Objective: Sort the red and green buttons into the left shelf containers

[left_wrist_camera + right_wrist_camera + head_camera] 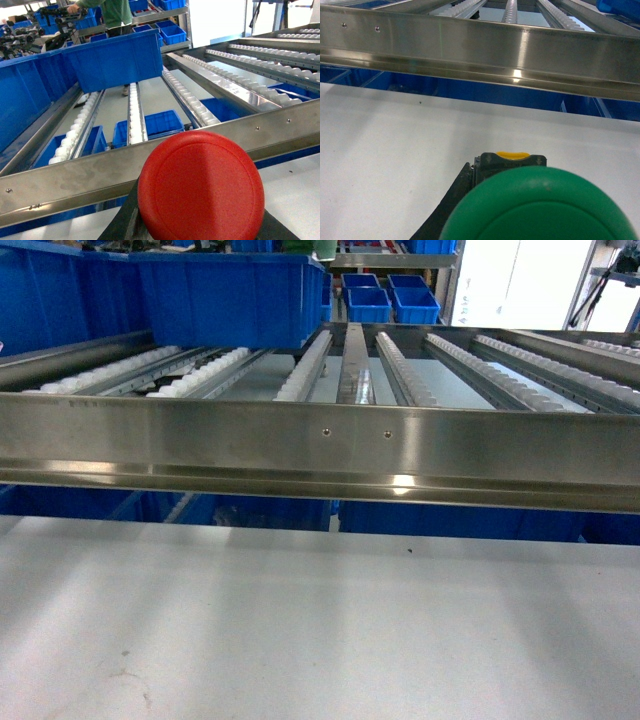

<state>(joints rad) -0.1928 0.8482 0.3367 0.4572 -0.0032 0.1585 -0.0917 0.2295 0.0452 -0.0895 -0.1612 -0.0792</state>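
I hold red button clamped in left gripper, green button in right gripper. Lift left over rail, release above far-left bin.

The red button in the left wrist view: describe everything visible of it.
The red button shows a round, smooth, matte plastic-looking cap with a slightly raised rim, facing the camera and filling the lower frame. Dark gripper fingers flank it below; its body is hidden. Behind it runs the steel shelf rail, with the blue bin beyond.
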